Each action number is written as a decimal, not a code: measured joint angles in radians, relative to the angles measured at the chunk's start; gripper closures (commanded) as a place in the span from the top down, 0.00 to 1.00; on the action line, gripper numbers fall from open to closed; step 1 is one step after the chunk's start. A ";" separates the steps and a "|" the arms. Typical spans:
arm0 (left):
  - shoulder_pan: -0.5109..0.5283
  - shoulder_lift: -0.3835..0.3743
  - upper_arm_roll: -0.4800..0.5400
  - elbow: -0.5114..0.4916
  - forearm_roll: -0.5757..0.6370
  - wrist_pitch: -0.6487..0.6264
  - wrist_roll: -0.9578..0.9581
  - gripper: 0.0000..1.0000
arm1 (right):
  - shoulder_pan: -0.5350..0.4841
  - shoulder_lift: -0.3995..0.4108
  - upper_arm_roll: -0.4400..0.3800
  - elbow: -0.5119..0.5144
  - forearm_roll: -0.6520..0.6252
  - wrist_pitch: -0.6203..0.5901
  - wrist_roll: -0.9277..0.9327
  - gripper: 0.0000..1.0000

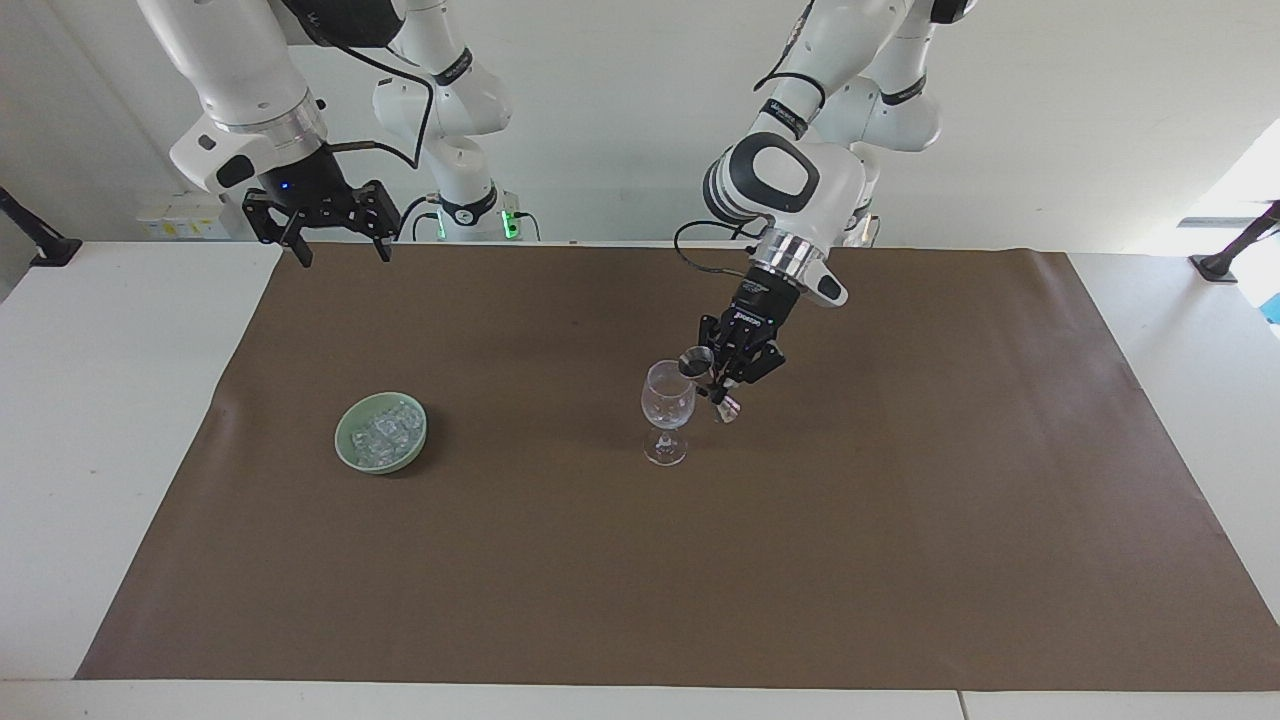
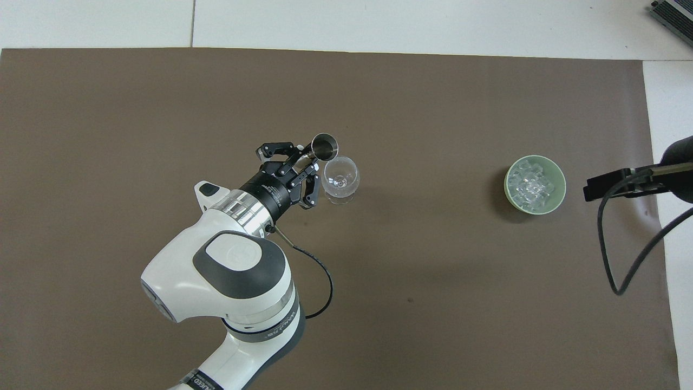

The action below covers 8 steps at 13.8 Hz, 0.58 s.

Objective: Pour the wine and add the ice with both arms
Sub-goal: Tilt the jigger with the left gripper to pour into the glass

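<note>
An empty clear wine glass [image 1: 667,400] [image 2: 340,179] stands upright mid-table. My left gripper [image 1: 720,380] [image 2: 302,161] is shut on the waist of a small metal jigger [image 1: 696,362] [image 2: 325,147]. It holds the jigger tilted, its upper cup at the glass's rim. No wine shows, and I cannot tell what is inside the jigger. The ice [image 1: 386,430] [image 2: 533,185] lies heaped in a pale green dish [image 1: 342,445] [image 2: 561,183] toward the right arm's end. My right gripper [image 1: 345,255] waits open and raised over the right side of the mat, holding nothing.
A brown mat [image 1: 900,550] [image 2: 433,298] covers most of the white table [image 1: 120,450]. A black cable [image 2: 622,260] hangs from the right arm near the dish.
</note>
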 measured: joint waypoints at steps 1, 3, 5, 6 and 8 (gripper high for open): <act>-0.004 0.003 0.000 0.000 0.015 0.000 0.001 0.00 | 0.000 0.000 0.000 0.000 0.000 0.000 0.000 1.00; -0.008 0.006 0.000 -0.001 0.024 0.002 0.015 0.00 | 0.000 0.000 0.000 0.000 0.000 0.000 0.000 1.00; -0.008 0.007 0.000 -0.003 0.027 0.004 0.040 0.00 | 0.000 0.000 0.000 0.000 0.000 0.000 0.000 1.00; -0.008 0.007 0.000 -0.004 0.032 0.004 0.055 0.00 | 0.000 0.000 0.000 0.000 0.000 0.000 0.000 1.00; -0.008 0.007 0.000 -0.005 0.043 0.004 0.088 0.00 | 0.000 0.000 0.000 0.000 0.000 0.000 0.000 1.00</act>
